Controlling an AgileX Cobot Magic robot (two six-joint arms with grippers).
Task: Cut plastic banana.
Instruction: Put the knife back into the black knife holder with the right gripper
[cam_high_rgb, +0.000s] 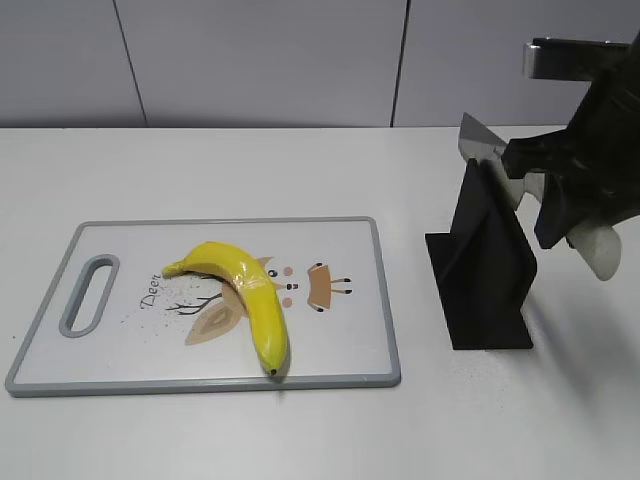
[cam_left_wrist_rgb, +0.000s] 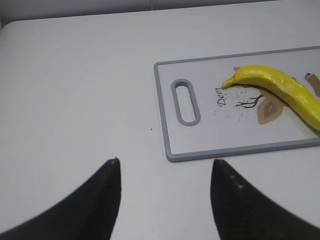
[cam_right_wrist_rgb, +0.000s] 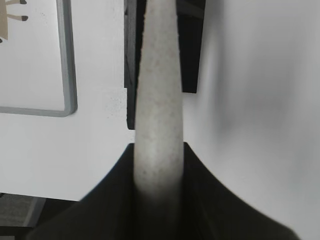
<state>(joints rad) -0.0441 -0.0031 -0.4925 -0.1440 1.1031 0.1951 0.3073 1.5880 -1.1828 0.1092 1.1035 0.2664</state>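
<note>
Right tool grips knife handle above black stand.

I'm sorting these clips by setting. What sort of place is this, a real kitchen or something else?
Probably a lab or test bench staged as a kitchen, not a real one: a bare white table against plain grey wall panels, with only a cutting board, a banana and a black knife stand.
</note>
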